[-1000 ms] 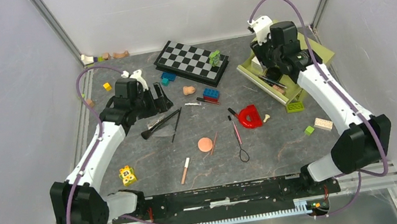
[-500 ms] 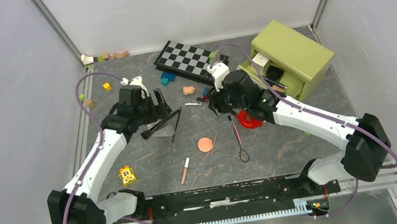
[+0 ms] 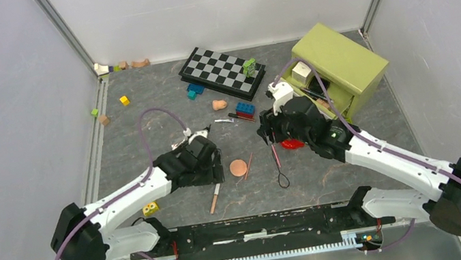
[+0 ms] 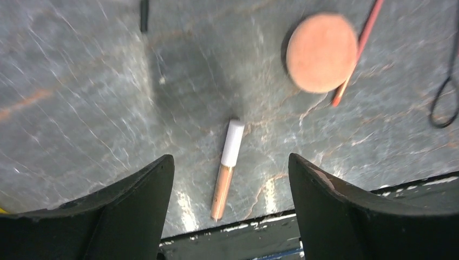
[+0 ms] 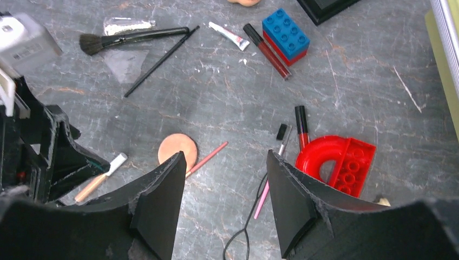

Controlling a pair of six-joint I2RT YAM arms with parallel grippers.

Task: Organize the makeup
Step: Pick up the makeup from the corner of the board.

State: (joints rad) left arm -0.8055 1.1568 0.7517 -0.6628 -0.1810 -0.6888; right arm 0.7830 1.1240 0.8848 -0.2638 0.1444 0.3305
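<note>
At the near edge of the surface (image 4: 81, 108), our left tool (image 4: 230, 160) gapes wide and empty over the white-capped pencil (image 4: 223, 184) lying flat; we fear closing off-centre would skid it away, right tool (image 5: 224, 157) likewise open, empty.

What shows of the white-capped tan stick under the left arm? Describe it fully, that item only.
The white-capped stick is a slim cosmetic tube or pencil, with a white cap on its far end and a glossy tan-orange body running toward the near edge. It lies flat on the grey marbled table, its cap leaning slightly to the right. Nothing touches it. The peach puff lies apart, beyond and to the right of the cap. The left gripper frames it between open jaws, without contact.
</note>
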